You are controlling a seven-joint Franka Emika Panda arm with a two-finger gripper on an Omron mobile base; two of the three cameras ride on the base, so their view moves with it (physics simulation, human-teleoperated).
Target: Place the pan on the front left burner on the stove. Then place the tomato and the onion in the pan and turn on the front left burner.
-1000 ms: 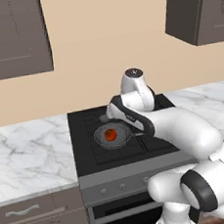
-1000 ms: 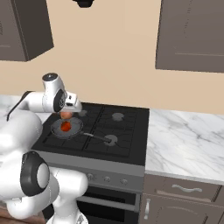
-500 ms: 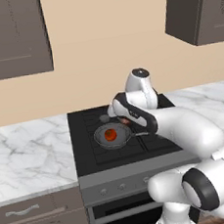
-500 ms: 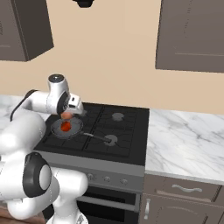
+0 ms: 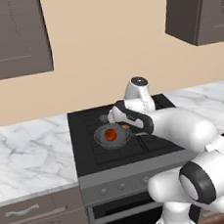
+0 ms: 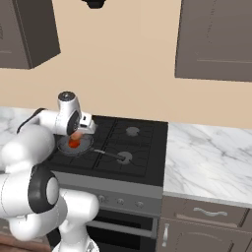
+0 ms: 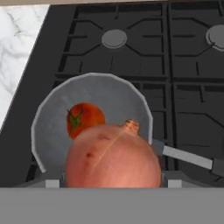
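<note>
Pan: the pan (image 7: 94,113) is sitting on the front left burner of the stove (image 7: 183,78), bowl level, rim grey. In the left base view the pan (image 5: 112,136) is lying near the stove's (image 5: 89,158) front left corner.
Pan handle: the handle (image 7: 186,156) is pointing toward the stove's right side; in the right base view it (image 6: 109,154) is reaching toward the front right burner cap (image 6: 126,157).
Tomato: the tomato (image 7: 85,119) is resting inside the pan, left of centre in the hand view, green stem showing. It is showing as a red spot in the pan in the left base view (image 5: 110,134) and the right base view (image 6: 74,142).
Onion: the onion (image 7: 113,156) is hanging above the near side of the pan, overlapping the tomato's lower edge in the hand view.
Gripper: the gripper (image 5: 121,126) is hovering over the pan's right edge, clenched around the onion (image 5: 124,127), which is peeking out as a pale orange patch. In the right base view the gripper (image 6: 78,134) is just above the pan (image 6: 75,145).
Back burners: the back left cap (image 7: 114,39) and the back right cap (image 7: 217,36) are bare.
Counter: the marble counter (image 5: 30,153) is flanking the stove.
</note>
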